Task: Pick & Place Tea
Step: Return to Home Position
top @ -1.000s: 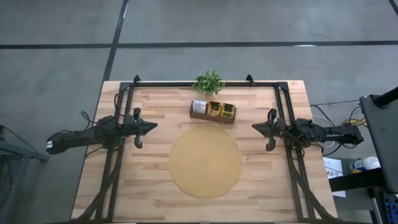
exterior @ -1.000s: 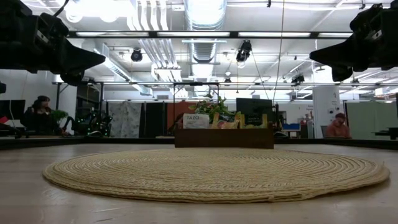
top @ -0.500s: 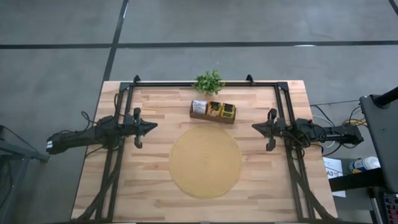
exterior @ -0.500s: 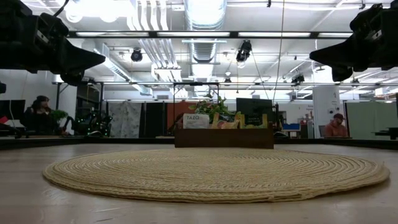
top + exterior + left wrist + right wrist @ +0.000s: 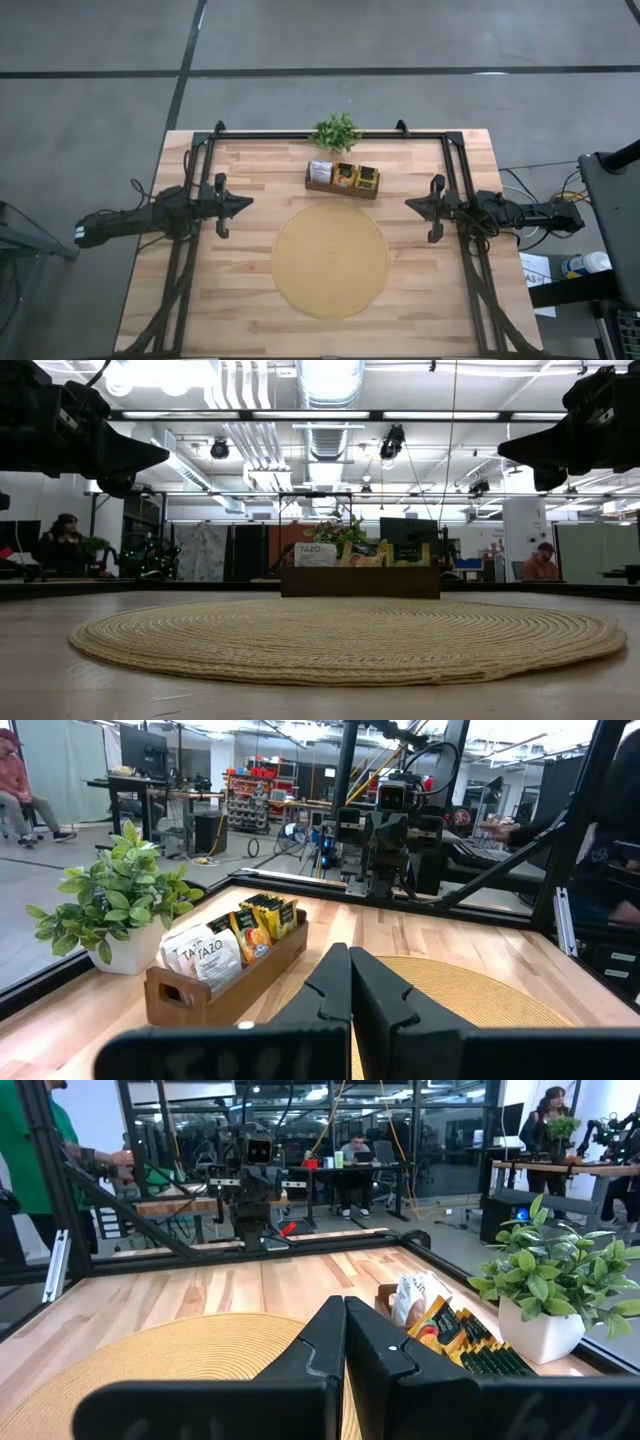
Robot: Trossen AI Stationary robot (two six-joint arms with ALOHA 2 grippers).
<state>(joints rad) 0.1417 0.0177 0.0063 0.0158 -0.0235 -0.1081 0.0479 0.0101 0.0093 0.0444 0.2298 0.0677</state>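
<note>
Tea packets (image 5: 345, 176) stand on edge in a wooden box (image 5: 341, 192) on the far half of the table (image 5: 230, 300), and neither gripper is touching them.

The table is made of light wooden planks. A black frame (image 5: 270, 133) runs along its far edge and down both sides. A round woven mat (image 5: 330, 262) lies flat in the middle, just in front of the box and apart from it.

The left arm (image 5: 140, 218) reaches in from the left side. The left gripper (image 5: 248, 203) is raised above the wood beside the mat's left edge and points toward the centre. Its fingers (image 5: 335, 982) are pressed flat against each other and grip nothing. The right arm (image 5: 510, 213) mirrors it from the right side. The right gripper (image 5: 408, 203) is at the same height beside the mat's right edge, its fingers (image 5: 328, 1335) likewise pressed together and empty. Both grippers are well apart from the box.

The box is long and low, and lies slightly askew to the table's far edge. A small green plant (image 5: 336, 131) in a white pot stands just behind it at that edge.

Inside the box, the white packets (image 5: 320, 171) fill the left end. The yellow packets (image 5: 367, 178) fill the middle and the right end.
</note>
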